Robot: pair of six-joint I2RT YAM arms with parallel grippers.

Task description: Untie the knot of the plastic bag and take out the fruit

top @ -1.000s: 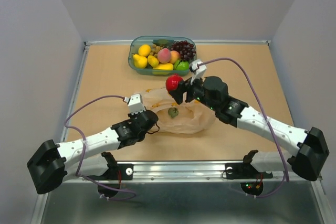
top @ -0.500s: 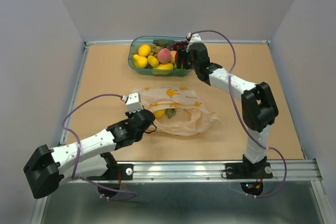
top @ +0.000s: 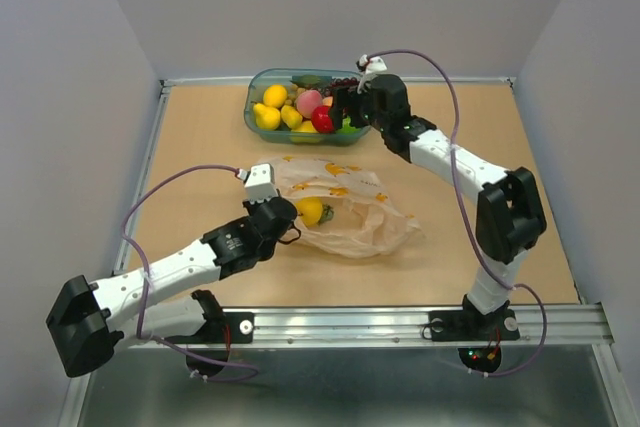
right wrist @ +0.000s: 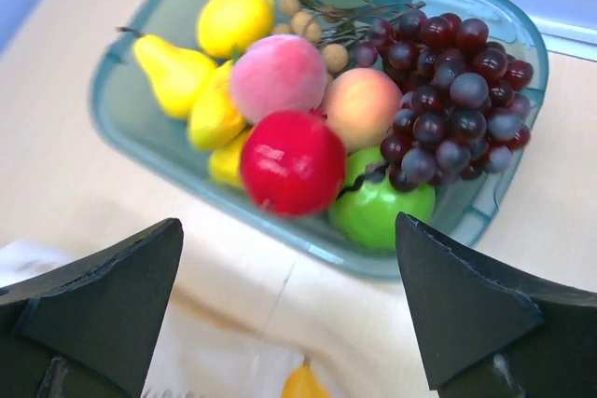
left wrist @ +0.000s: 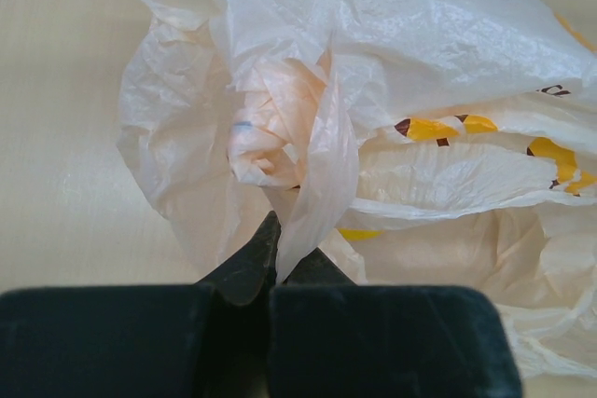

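Observation:
The plastic bag [top: 350,212] lies crumpled mid-table with a round yellow fruit [top: 310,210] showing in its open mouth. My left gripper [top: 283,221] is shut on a strip of the bag [left wrist: 392,72] at its left end. A bunched lump of film [left wrist: 269,128] sits just ahead of the fingertips; I cannot tell whether it is the knot. My right gripper [right wrist: 294,305] hangs open over the near rim of the teal tub [right wrist: 140,137], holding nothing. A red apple [right wrist: 292,163] lies in the tub beside a pink peach [right wrist: 277,76] and purple grapes [right wrist: 452,90].
The tub [top: 258,129] at the back also holds a green apple [right wrist: 378,207], a lemon [right wrist: 233,18], a yellow pear [right wrist: 173,70] and brown balls [right wrist: 303,20]. A metal rail [top: 350,322] runs along the near edge. Grey walls enclose the table.
My right arm carried the red apple from above the bag to the tub and opened; the apple now lies in the tub. My left gripper stayed shut on the bag.

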